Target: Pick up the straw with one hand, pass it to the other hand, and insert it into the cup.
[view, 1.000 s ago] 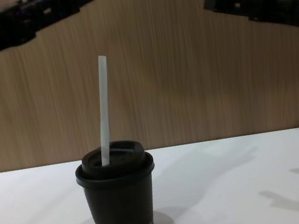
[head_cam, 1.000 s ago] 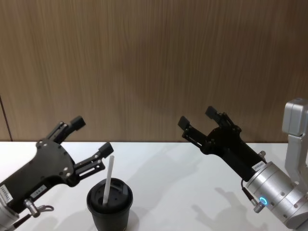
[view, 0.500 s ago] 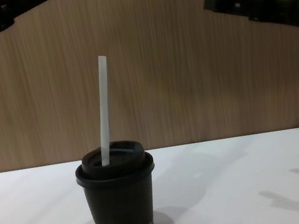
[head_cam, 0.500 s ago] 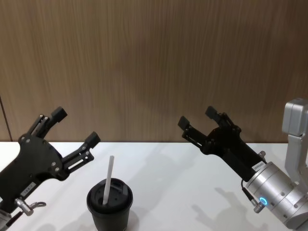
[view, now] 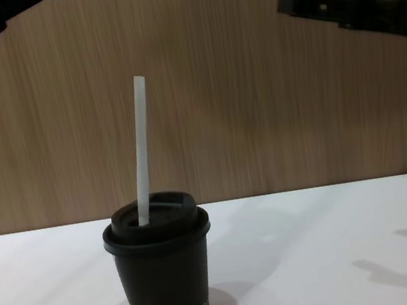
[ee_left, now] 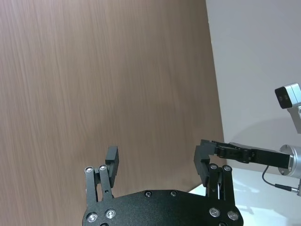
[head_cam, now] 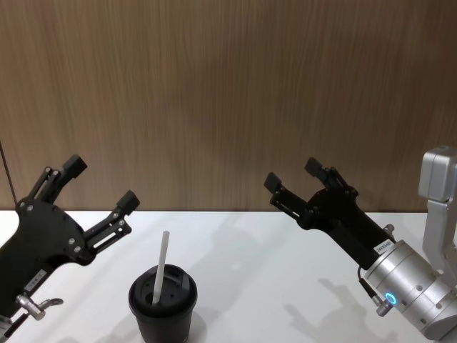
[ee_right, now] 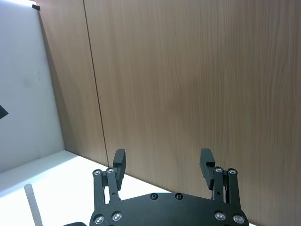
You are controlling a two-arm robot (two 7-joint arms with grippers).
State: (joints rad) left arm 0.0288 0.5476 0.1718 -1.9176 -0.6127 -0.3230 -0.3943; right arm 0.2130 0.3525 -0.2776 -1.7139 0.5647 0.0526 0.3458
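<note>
**Straw seated in the cup, both grippers standing clear**

Nearest, the cup (view: 162, 272) is sitting on the white table (view: 338, 247), matte black paper under a smooth plastic lid, with bare tabletop lying open around it. The straw (view: 139, 150), thin, straight and white, is standing in the lid and leaning slightly. To the left and above, the left gripper (head_cam: 98, 184) is hanging released, fingers spread, touching nothing. The right gripper (head_cam: 294, 176) is likewise hovering with fingers apart, well off from the cup. Behind, a wood-grain wall (head_cam: 228, 93) is closing the space.
</note>
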